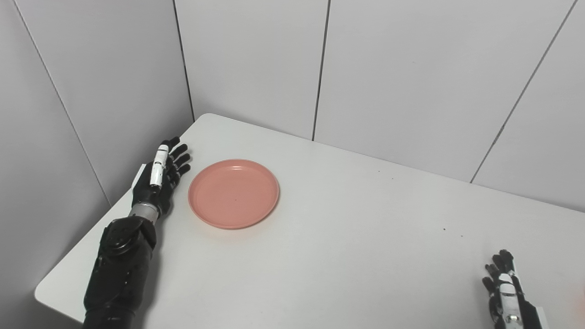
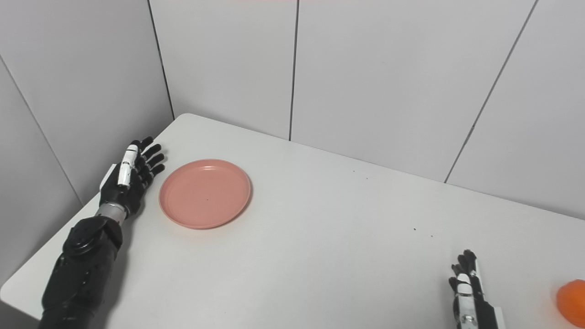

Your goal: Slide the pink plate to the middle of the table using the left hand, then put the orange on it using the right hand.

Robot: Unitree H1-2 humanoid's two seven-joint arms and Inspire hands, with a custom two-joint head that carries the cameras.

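The pink plate (image 1: 233,193) lies flat and empty on the left part of the white table (image 1: 347,237). My left hand (image 1: 161,176) is open, fingers stretched out, just left of the plate's rim with a small gap between them. The orange (image 2: 571,301) sits at the table's right edge, cut off by the frame in the right eye view. My right hand (image 2: 467,285) is open and empty at the bottom right, a short way left of the orange.
Grey panelled walls (image 1: 256,59) stand close behind the table and along its left side. The table's rounded front-left corner (image 1: 45,292) is near my left forearm.
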